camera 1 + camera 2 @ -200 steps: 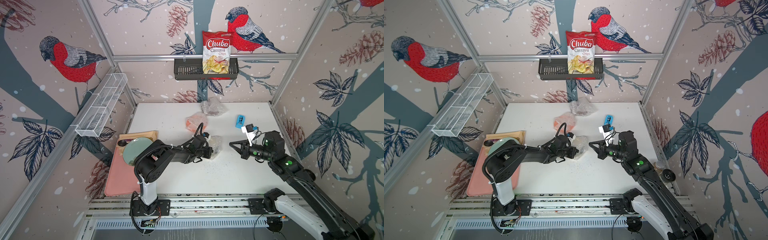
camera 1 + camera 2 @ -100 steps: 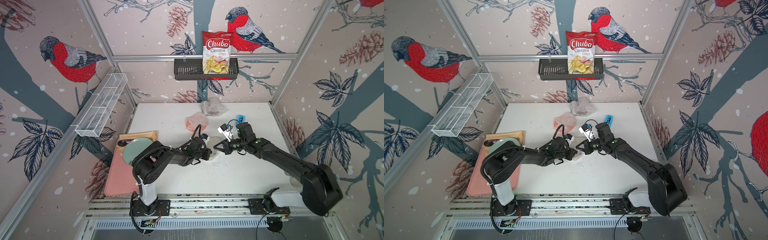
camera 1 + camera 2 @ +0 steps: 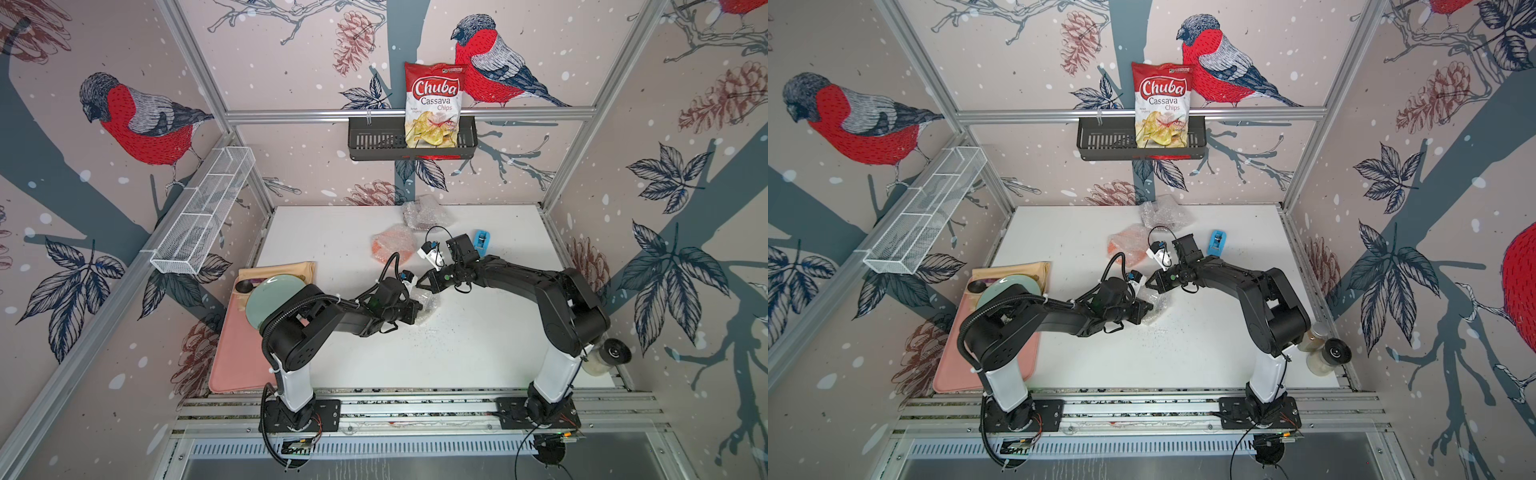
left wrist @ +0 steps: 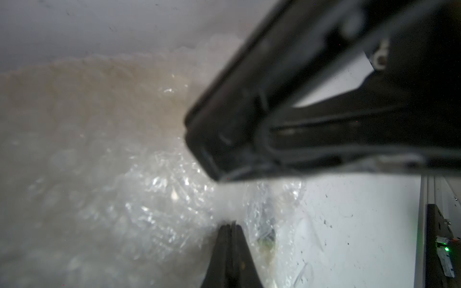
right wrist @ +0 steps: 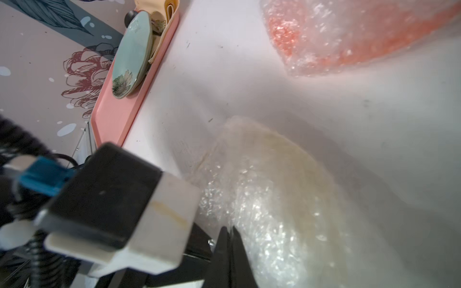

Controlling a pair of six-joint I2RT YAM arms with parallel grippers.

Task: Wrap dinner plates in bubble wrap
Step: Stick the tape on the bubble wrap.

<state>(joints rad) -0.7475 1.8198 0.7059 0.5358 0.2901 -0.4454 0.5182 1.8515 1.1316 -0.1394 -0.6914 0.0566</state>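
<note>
**Figure: Two clenched claws at a wrapped plate**

The left gripper (image 4: 230, 225) and right gripper (image 5: 230, 229), each clenched, tips near each other, are at the clear crinkly bubble wrap (image 5: 262, 212) around the cream round plate (image 5: 269, 149), the left touching it, the right still moving just above it. Whether film is pinched cannot be told. Beyond the right gripper lies the wrapped orange round plate (image 5: 349, 37).

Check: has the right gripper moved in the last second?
Yes. The right gripper has swung away from the blue dispenser, toward the bubble-wrapped cream plate at mid-table.
</note>
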